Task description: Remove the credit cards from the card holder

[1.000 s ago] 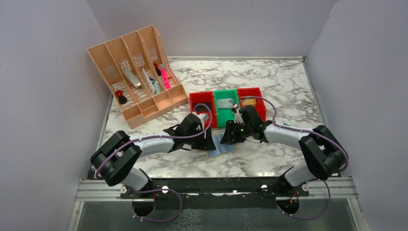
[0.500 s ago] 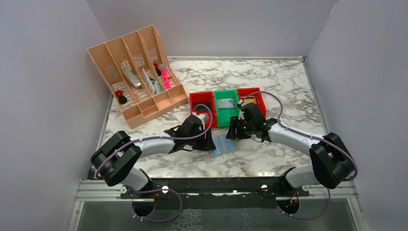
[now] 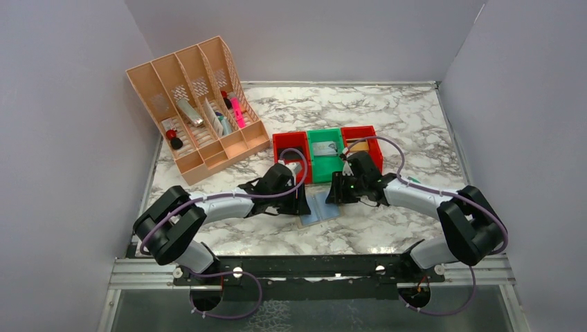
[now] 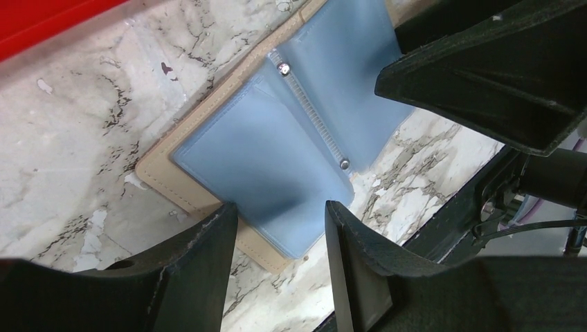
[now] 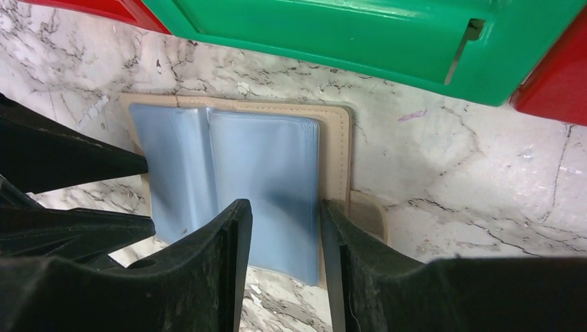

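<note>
Card holder open flat, flanked by both sets of parted fingers

On the marbled surface [image 3: 401,117], toward the near edge and about midway between the left and right edges, the card holder [image 3: 320,207] lies just in front of the red and green bins [image 3: 360,130], blue-grey panels up. The left fingers [image 4: 201,270] stand apart over its left panel. The right fingers [image 5: 214,277] stand apart over its right panel. I cannot tell whether either pair touches it.
</note>
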`<state>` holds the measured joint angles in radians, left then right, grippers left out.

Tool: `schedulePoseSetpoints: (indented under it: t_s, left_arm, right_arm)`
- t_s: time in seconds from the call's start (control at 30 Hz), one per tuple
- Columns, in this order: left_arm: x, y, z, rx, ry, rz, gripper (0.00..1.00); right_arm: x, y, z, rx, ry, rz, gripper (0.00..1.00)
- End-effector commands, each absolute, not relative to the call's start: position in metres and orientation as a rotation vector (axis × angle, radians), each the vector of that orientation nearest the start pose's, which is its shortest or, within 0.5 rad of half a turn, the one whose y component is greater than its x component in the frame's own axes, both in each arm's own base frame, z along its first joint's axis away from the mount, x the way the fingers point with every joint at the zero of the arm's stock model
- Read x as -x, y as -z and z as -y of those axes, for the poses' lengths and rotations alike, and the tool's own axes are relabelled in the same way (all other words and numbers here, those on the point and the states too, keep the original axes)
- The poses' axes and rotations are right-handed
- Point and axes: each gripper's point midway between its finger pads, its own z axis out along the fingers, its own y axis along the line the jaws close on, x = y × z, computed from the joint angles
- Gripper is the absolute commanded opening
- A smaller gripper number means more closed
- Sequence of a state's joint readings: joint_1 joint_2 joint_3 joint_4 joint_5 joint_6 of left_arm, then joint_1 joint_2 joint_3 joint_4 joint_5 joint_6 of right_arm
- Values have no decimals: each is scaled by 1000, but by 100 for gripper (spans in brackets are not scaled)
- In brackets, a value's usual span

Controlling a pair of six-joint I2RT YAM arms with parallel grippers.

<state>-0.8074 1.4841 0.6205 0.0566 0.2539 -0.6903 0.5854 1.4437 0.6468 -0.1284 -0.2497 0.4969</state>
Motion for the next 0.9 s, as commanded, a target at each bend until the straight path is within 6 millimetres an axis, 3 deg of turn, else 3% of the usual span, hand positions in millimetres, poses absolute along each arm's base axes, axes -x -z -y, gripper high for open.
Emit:
schedulePoseSetpoints:
  t_s: [0.0,0.17,0.33,0.6,0.87]
  left_arm:
    - [-192,-36,307,-326,965,-2547,53]
    - [-192,-45,317,-339,1010,-2514,53]
    - [-198,-52,313,-317,968,-2493,53]
    - [-205,-64,310,-304,949,-2446,53]
    - [-198,-59,313,-342,974,-2476,53]
  right_arm:
    - [-204,-15,-235,262,-837,-2680,44]
    - [-203,-17,-238,275,-866,-2674,41]
    - [-203,-18,-236,258,-857,-2671,34]
    - [-202,-27,-248,240,-956,-2647,33]
    - [-204,-28,-244,226,-916,-2653,35]
